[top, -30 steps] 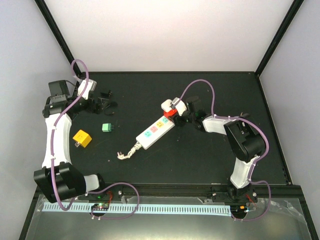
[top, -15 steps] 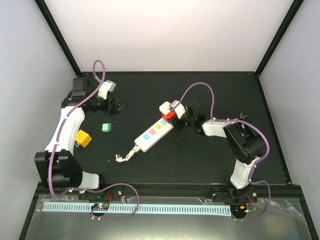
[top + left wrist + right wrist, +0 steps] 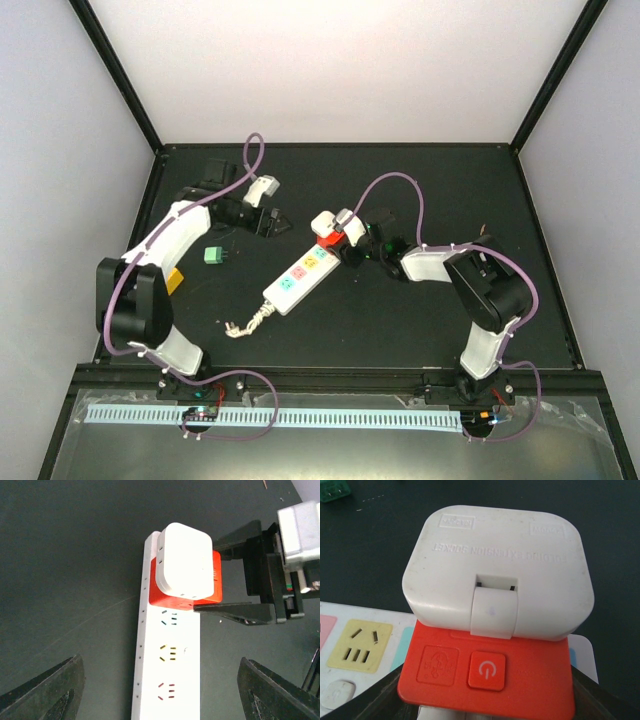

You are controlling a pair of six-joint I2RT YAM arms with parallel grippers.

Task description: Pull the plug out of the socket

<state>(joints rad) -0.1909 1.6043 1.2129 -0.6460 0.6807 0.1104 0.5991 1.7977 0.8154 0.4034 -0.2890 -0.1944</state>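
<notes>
From the top camera I see the power strip (image 3: 300, 275) lying diagonally near the middle of the dark surface (image 3: 430, 175), its short cord (image 3: 245, 322) trailing toward the near-left corner. The red plug (image 3: 322, 238) sits in the strip's far-right end with a white adapter (image 3: 325, 220) stacked on it. My right gripper (image 3: 348, 240) is at that plug. My left gripper (image 3: 275, 222) hangs just beside the strip's far end, toward the far-left. A small green plug (image 3: 213, 255) lies near the left edge, and a yellow block (image 3: 175, 281) shows partly behind my left arm.

On the left wrist camera, my left fingers (image 3: 45, 695) are spread wide on either side of the power strip (image 3: 167, 680), touching nothing. The white adapter (image 3: 182, 562) covers most of the plug (image 3: 205, 597), and the 2 right fingers (image 3: 235, 611) flank it.

On the right wrist camera, the adapter (image 3: 497, 565) tops the plug (image 3: 490, 672), which has a power button on it. My right fingers (image 3: 592, 697) are clamped on the plug's sides. The strip's yellow outlet (image 3: 360, 647) is just beside it.
</notes>
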